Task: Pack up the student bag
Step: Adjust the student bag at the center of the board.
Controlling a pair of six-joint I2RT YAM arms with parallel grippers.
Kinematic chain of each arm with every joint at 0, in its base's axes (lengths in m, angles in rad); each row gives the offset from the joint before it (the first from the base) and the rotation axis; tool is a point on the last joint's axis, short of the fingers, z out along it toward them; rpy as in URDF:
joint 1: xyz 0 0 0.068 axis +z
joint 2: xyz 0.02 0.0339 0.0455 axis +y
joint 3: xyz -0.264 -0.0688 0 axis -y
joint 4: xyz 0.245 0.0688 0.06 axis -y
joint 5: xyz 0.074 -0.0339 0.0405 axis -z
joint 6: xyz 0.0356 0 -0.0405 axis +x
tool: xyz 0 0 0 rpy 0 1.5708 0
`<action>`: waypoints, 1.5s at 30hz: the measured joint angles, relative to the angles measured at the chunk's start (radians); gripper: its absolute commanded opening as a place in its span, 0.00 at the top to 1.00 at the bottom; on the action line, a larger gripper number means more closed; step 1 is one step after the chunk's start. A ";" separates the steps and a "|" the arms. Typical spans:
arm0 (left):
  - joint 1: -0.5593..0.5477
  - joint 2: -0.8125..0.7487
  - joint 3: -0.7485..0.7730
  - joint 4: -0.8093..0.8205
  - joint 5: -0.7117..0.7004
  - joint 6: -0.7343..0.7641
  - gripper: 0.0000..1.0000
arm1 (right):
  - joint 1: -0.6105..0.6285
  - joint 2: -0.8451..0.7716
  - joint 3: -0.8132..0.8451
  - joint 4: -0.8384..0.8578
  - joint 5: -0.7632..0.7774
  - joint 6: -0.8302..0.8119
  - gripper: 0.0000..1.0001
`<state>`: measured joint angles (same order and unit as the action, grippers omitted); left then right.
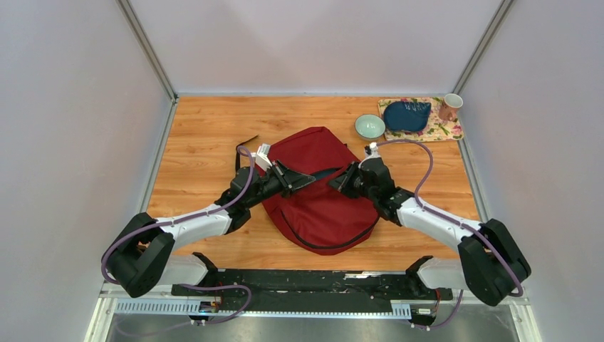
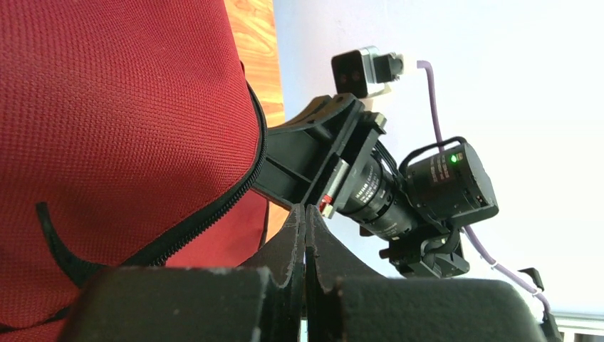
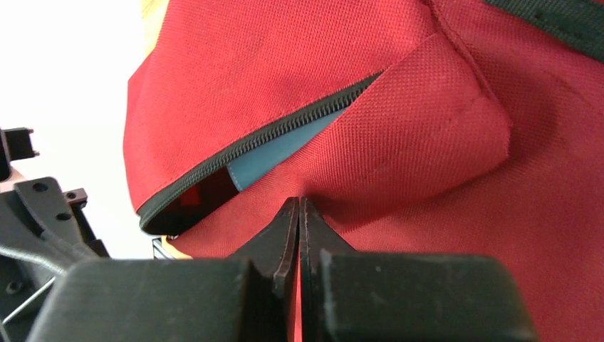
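Right gripper (image 3: pixel 299 206): jaws closed, tips pressed into bag (image 3: pixel 399 128) fabric just beside the part-open zipper (image 3: pixel 285 130). Left gripper (image 2: pixel 305 221): jaws closed, nothing seen held. The bag lies beneath both grippers, on the table (image 1: pixel 206 128).

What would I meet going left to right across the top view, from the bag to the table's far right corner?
student bag → pale green bowl → dark blue dish → pink mug
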<state>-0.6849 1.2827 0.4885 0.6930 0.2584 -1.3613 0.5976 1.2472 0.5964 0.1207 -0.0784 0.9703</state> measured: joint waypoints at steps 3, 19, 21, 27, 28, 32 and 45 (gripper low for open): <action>0.000 0.000 0.000 0.000 0.003 -0.001 1.00 | 0.000 0.063 0.035 0.000 -0.011 -0.001 1.00; 0.001 0.000 -0.013 0.005 0.032 -0.002 1.00 | 0.000 0.244 0.184 0.015 -0.042 -0.035 0.84; 0.001 0.000 -0.013 0.008 0.045 -0.001 0.94 | 0.000 0.230 0.173 0.014 -0.040 -0.045 0.79; 0.001 -0.022 0.002 -0.025 0.087 0.047 0.66 | -0.001 0.040 0.057 -0.028 -0.018 -0.085 0.68; 0.001 -0.036 0.010 -0.041 0.090 0.068 0.61 | -0.001 0.008 0.044 -0.039 -0.014 -0.089 0.66; 0.002 -0.143 0.049 -0.161 0.071 0.174 0.38 | -0.001 -0.148 0.006 -0.129 0.029 -0.121 0.58; 0.016 -0.495 -0.074 -0.579 -0.262 0.388 0.26 | -0.128 -0.250 0.019 -0.344 0.098 -0.205 0.40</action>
<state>-0.6689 0.7876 0.4141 0.1135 -0.0036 -0.9733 0.4694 0.9970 0.6159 -0.2237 0.0193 0.7650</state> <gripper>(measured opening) 0.736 0.556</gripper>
